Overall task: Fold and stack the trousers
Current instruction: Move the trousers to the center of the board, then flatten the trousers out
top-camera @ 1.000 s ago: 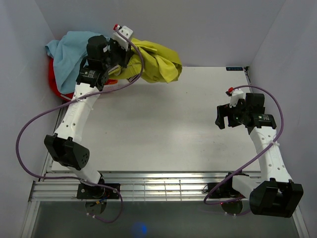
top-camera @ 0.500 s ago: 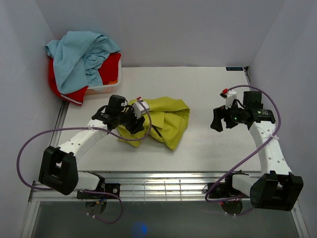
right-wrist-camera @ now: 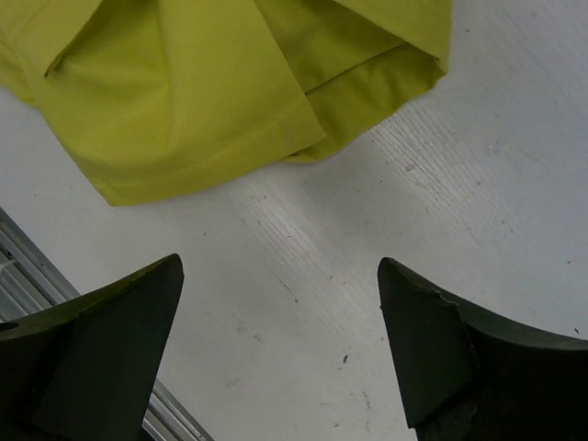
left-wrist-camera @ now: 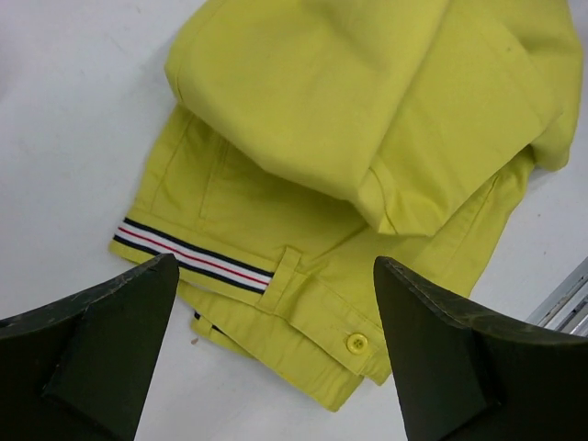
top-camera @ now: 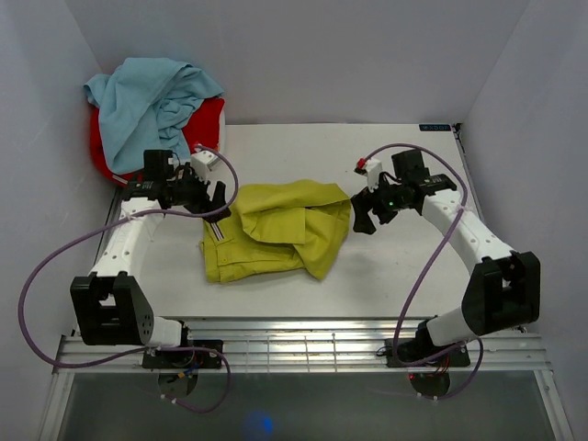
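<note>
The yellow-green trousers (top-camera: 276, 230) lie crumpled in a loose heap on the middle of the white table (top-camera: 413, 266). In the left wrist view the trousers' (left-wrist-camera: 367, 101) waistband faces the camera, with a striped label (left-wrist-camera: 188, 257) and a button (left-wrist-camera: 356, 343). My left gripper (top-camera: 213, 197) hovers open at the heap's left edge, and in its own view the left gripper (left-wrist-camera: 276, 265) holds nothing. My right gripper (top-camera: 361, 217) is open by the heap's right edge. In its view the right gripper (right-wrist-camera: 280, 262) is above bare table, just short of a cloth fold (right-wrist-camera: 184, 101).
A light blue garment (top-camera: 152, 101) lies over a red garment (top-camera: 209, 124) in the back left corner, behind the left arm. Grey walls close in the table on three sides. A metal rail (top-camera: 294, 344) runs along the near edge.
The left gripper carried the trousers from the back left pile to the table's middle, opened and let them go, then drew back left. The right arm swung left to the heap's right edge.
</note>
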`<action>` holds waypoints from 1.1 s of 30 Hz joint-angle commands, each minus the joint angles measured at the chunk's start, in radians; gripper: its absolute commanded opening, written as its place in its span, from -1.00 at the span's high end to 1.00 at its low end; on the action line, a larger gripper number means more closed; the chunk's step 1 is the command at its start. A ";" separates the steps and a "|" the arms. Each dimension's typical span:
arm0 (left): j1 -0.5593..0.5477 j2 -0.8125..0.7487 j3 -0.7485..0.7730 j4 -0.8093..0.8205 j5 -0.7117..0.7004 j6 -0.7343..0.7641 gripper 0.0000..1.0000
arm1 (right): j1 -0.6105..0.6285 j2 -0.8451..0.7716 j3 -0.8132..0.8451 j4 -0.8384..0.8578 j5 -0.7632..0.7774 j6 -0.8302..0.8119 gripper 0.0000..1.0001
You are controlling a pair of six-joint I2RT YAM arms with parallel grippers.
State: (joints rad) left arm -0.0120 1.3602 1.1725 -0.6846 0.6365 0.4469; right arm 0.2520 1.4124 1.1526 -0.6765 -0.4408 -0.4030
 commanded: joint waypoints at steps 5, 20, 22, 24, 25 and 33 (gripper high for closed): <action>0.072 0.112 -0.072 -0.003 -0.142 -0.059 -0.94 | 0.205 0.178 0.220 0.097 0.152 -0.033 -0.82; 0.191 0.322 -0.048 0.057 -0.130 -0.309 -0.85 | 0.562 0.384 0.423 0.270 0.302 -0.184 -0.80; 0.205 0.341 -0.042 0.068 -0.079 -0.339 -0.82 | 0.601 0.405 0.414 0.355 0.344 -0.212 -0.80; 0.214 0.361 -0.034 0.083 -0.061 -0.364 -0.80 | 0.616 0.453 0.426 0.400 0.389 -0.221 -0.80; 0.218 0.364 -0.033 0.103 -0.052 -0.382 -0.77 | 0.619 0.468 0.433 0.419 0.402 -0.220 -0.81; 0.219 0.456 0.024 0.184 -0.075 -0.467 -0.61 | 0.618 0.560 0.420 0.572 0.494 -0.270 -0.91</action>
State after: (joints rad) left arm 0.2012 1.7996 1.1446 -0.5598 0.5373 0.0372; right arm 0.8768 1.9804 1.5585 -0.2317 -0.0193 -0.6365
